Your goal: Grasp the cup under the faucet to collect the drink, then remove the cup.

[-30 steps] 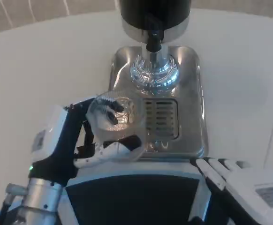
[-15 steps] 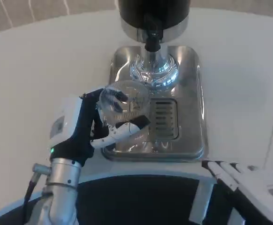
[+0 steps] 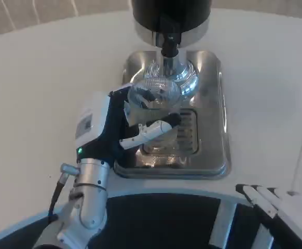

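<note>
A clear ribbed cup [image 3: 153, 98] is gripped by the left hand [image 3: 121, 129], fingers wrapped round its wall, over the polished steel drip tray [image 3: 213, 129], just in front of the black faucet [image 3: 170, 44] and partly over the slotted grille [image 3: 184, 132]. Whether liquid lies in the cup cannot be told through the glare. Bare white worktop [image 3: 42, 88] is left open on both sides of the tray. The right hand [image 3: 275, 205] is seen at the lower right edge, fingers extended and holding nothing.

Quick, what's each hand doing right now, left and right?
Left hand: holding the clear ribbed plastic cup.
Right hand: fingers extended at the table's edge, holding nothing visible; mostly cropped.
</note>
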Robot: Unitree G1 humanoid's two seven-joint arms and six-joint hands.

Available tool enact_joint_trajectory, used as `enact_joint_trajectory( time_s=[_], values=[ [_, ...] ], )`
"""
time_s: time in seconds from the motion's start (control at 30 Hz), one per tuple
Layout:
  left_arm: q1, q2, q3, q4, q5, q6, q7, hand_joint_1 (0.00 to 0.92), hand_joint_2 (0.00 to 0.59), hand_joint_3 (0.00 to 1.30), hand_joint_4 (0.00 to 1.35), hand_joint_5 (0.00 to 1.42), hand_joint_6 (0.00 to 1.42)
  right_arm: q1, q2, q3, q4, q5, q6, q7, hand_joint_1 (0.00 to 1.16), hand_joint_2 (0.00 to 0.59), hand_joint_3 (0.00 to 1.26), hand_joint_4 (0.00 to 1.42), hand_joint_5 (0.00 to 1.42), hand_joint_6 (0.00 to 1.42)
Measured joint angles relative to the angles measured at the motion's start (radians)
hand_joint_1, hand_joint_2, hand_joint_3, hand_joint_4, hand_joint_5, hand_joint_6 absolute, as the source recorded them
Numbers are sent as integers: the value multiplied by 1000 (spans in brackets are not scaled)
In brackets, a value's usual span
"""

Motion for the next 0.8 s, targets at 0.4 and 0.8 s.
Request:
enact_joint_trajectory(
  time_s=[0.4,0.8],
  values=[
    [-68,-7,-55,64,-1,12,16,505,15,805,920,1107,486,-10,2,-59,0,20,-24,3,434,480,0,0,0,0],
    [-88,-3,-117,55,24,42,13,309,70,507,453,687,387,-19,4,-101,0,40,-26,18,424,479,0,0,0,0]
  ],
)
